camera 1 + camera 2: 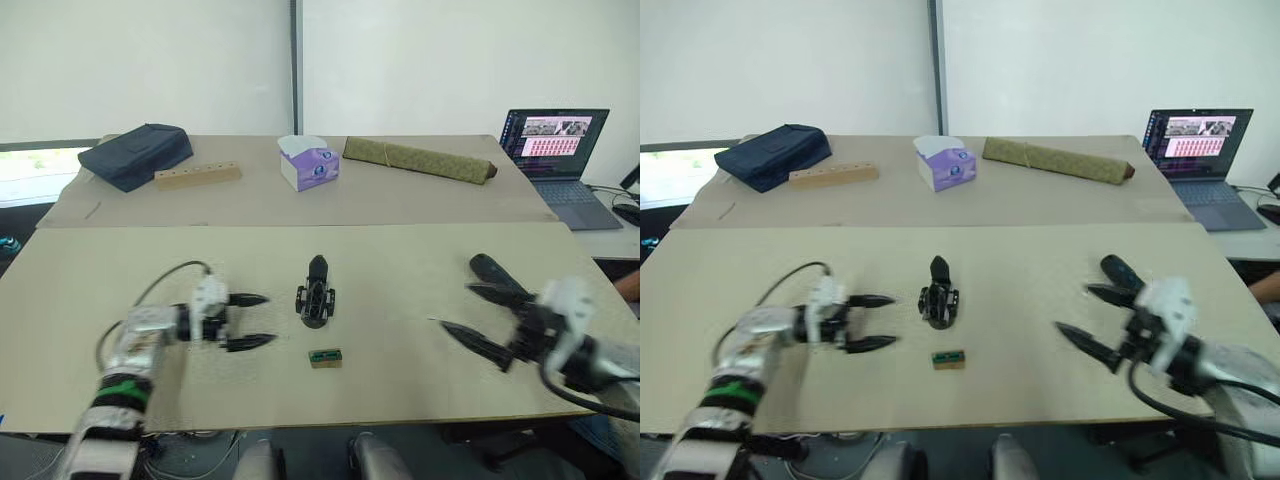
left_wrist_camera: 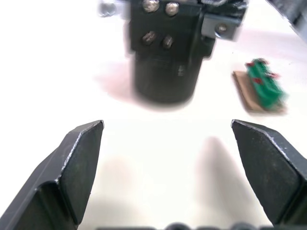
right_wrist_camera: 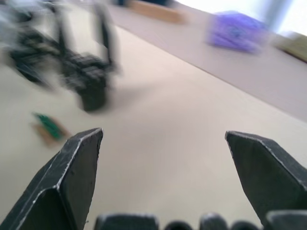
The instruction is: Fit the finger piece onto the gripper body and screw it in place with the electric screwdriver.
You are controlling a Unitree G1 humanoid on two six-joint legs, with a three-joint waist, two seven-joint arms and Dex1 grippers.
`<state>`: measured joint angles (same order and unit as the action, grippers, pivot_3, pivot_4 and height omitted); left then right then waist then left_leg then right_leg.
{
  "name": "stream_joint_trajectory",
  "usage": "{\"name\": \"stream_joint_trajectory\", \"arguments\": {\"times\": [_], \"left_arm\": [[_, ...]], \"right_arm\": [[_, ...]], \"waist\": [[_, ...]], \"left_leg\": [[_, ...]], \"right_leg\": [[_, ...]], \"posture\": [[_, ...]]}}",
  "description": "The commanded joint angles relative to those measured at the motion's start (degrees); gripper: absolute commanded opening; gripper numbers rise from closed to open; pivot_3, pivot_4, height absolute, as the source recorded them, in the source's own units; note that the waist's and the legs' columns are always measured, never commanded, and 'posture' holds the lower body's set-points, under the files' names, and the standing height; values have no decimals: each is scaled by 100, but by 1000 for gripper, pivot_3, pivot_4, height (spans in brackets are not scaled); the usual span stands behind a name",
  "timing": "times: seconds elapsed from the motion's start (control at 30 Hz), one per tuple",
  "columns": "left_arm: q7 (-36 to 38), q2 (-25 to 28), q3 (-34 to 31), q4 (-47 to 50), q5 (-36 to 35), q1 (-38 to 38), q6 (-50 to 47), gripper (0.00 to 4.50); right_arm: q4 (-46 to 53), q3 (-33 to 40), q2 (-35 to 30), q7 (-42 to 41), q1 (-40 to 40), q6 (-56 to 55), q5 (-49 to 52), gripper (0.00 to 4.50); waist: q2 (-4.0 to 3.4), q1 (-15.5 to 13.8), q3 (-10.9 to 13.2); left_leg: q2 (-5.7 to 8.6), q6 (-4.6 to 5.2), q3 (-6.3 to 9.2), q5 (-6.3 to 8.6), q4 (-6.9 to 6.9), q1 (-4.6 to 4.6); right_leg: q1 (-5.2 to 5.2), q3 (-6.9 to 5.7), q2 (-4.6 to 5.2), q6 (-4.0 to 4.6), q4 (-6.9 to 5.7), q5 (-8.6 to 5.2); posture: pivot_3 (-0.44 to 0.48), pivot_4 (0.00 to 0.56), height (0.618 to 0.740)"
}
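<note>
The gripper body [image 1: 316, 302] stands mid-table, a squat black block with a pointed black finger rising from its far side. My left gripper [image 1: 268, 320] is open just to its left, its fingers pointing at it. In the left wrist view the gripper body [image 2: 165, 57] sits beyond the open fingertips. My right gripper [image 1: 452, 306] is open at the right, nothing between its fingers. A black cylinder with a rounded end [image 1: 492, 270], apparently the electric screwdriver, lies just behind it, mostly hidden. A separate finger piece is out of view.
A small green part on a tan base [image 1: 325, 357] lies in front of the gripper body. On the far table are a purple tissue box [image 1: 310, 163], an olive rolled mat [image 1: 420, 158], a wooden block [image 1: 197, 175] and a dark bag [image 1: 135, 153]. A laptop [image 1: 555, 140] stands at far right.
</note>
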<state>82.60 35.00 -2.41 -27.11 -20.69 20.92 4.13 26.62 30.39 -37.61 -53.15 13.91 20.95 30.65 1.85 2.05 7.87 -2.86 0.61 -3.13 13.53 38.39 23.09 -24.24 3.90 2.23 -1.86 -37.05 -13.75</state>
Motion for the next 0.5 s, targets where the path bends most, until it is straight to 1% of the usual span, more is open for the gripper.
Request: {"name": "stream_joint_trajectory", "arguments": {"times": [0.03,0.1,0.17,0.27,0.33,0.4,0.43,0.5], "left_arm": [[38,223,-363,1535,-816,-116,-653,4481],[-205,269,-502,2326,-1186,-201,-1092,4481],[-525,332,-624,3036,-1566,-165,-1625,4481],[-795,431,-721,3573,-1884,-74,-2111,4481],[-939,467,-737,3771,-2060,-1,-2378,4481],[-1037,471,-687,3933,-2141,73,-2540,4481],[-1104,465,-652,4011,-2222,106,-2693,4481],[-1221,386,-576,4098,-2245,183,-2795,4481]], "right_arm": [[137,976,325,180,672,-469,85,4500],[-40,1315,626,266,1131,-631,98,4500],[-216,1469,887,197,1640,-978,-85,4500],[-490,1554,1078,264,1978,-1246,-154,4500],[-617,1588,1110,423,1989,-1157,-38,4500],[-689,1552,1002,546,1918,-1069,-42,4500],[-751,1488,861,589,1815,-1055,-139,4500],[-1038,1260,372,844,1360,-865,-507,4500]], "waist": [[-4,-83,3],[-5,-164,3],[-9,-179,4],[-13,-144,4],[-14,-93,5],[-16,-55,5],[-19,-46,5],[-22,-10,6]], "left_leg": [[1,-1,-1,-1,1,-4],[2,-3,-9,-2,2,-7],[4,-3,-21,-1,3,-10],[5,-3,-26,0,2,-1],[5,-3,-32,0,2,-4],[4,-3,-31,-1,2,-12],[4,-3,-32,-1,1,-19],[5,-3,-38,-1,-1,-22]], "right_leg": [[7,-1,3,-10,1,-6],[13,0,22,-36,5,-22],[17,9,34,-47,11,-29],[14,14,36,-52,27,-28],[11,20,33,-51,27,-27],[13,22,28,-43,26,-27],[14,24,26,-31,23,-34],[15,25,24,-29,22,-35]], "posture": [[0,150,740],[0,150,740],[0,150,740],[0,150,740],[0,150,740],[0,150,740],[0,150,740],[0,150,740]]}}
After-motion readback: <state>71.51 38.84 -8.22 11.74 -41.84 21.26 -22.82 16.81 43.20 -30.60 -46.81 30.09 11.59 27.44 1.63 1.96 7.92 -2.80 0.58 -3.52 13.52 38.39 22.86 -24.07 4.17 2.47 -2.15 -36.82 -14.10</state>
